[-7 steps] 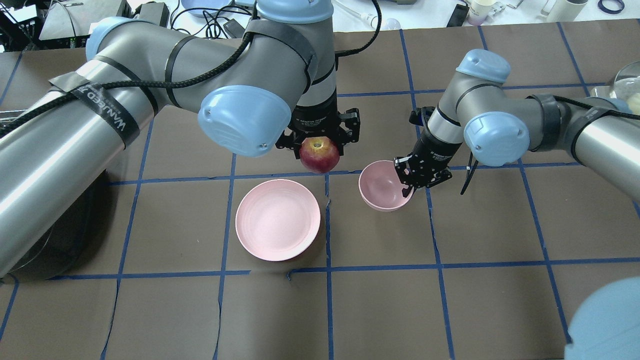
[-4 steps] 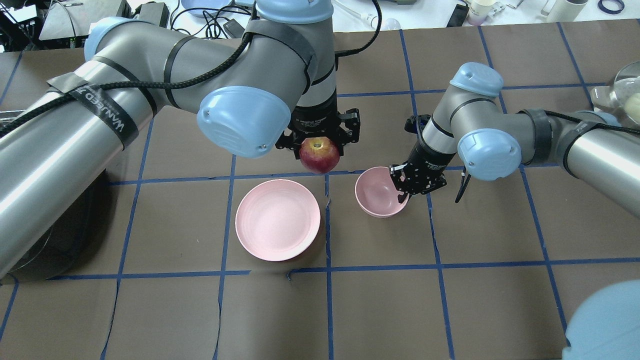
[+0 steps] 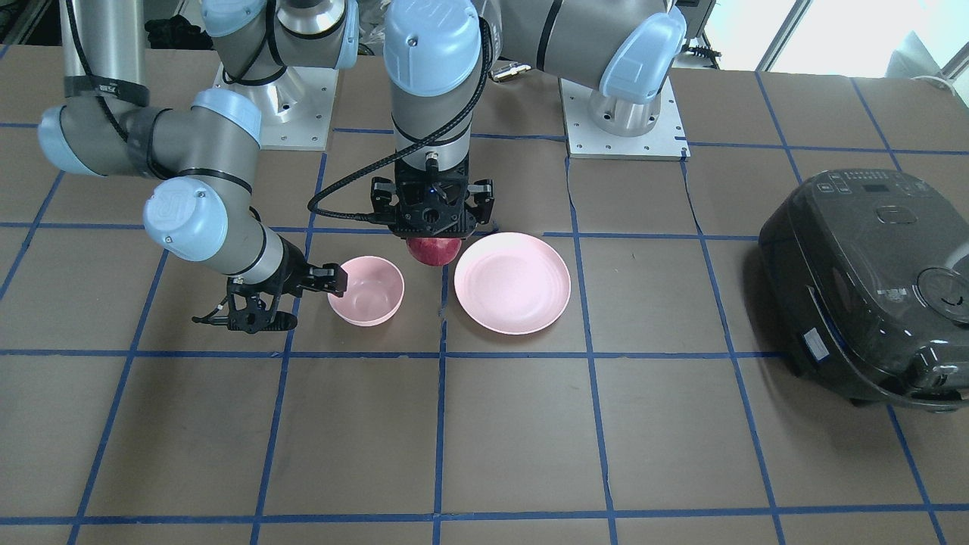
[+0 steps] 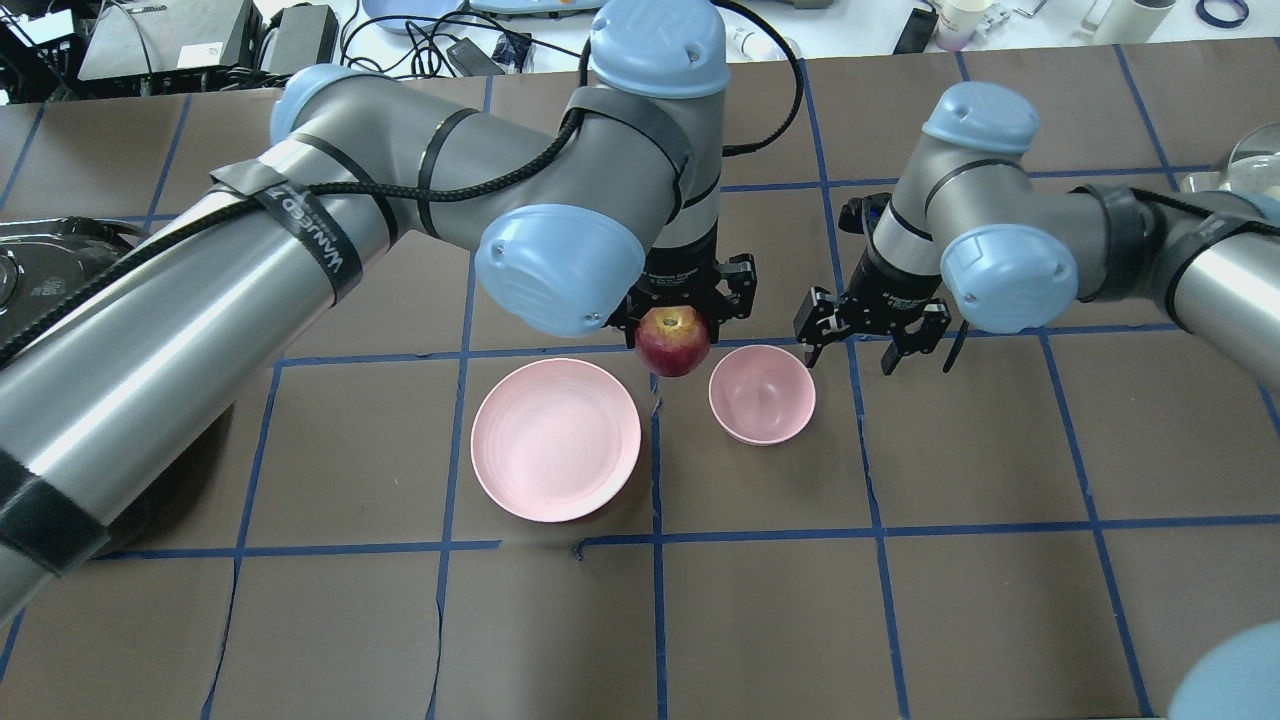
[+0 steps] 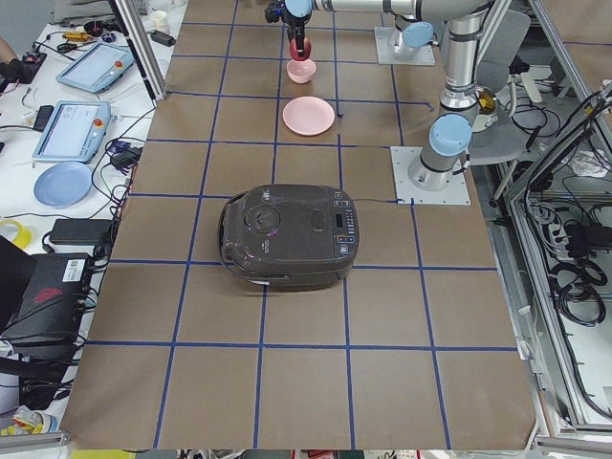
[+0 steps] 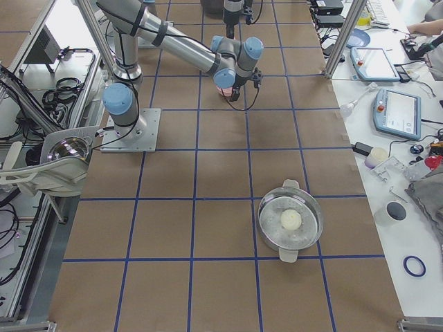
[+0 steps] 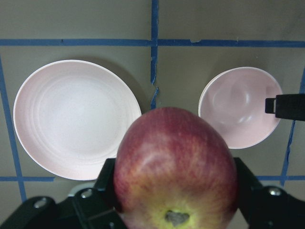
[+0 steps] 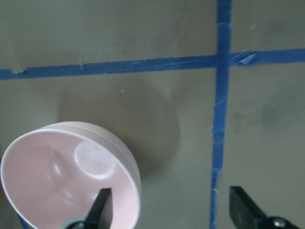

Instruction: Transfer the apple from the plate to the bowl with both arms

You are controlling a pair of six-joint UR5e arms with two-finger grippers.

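- The left tool (image 4: 683,318) is clamped on the apple (image 4: 673,342), with one finger on each side of it. It holds the apple clear of the bench (image 4: 760,620).
- The apple's yellowish stem dimple faces up toward the tool's body, and its red underside faces the bench.
- In the left wrist view the apple hangs over the gap between the plate (image 4: 555,440) and the bowl (image 4: 762,395). It is roughly above a blue tape line (image 4: 658,620) that runs between them.
- The plate lies flat on the bench, on the robot's left of the bowl. The two are near each other but apart.
- The bowl stands upright on the bench, mouth up.
- The right tool (image 4: 848,360) has its fingers spread wide and grips nothing.
- This tool sits just beside the bowl, on the bowl's side toward the robot's right.
- In the right wrist view one of its fingers overlaps the bowl's rim, and the other is over bare bench past a tape line. Whether the near finger touches the rim cannot be told.
- A dark rice cooker (image 3: 863,288) with its lid closed stands on the bench well off to the robot's left of the plate.
- A metal pot (image 6: 291,220) with a pale round thing inside sits on the bench far to the robot's right, well apart from the bowl.
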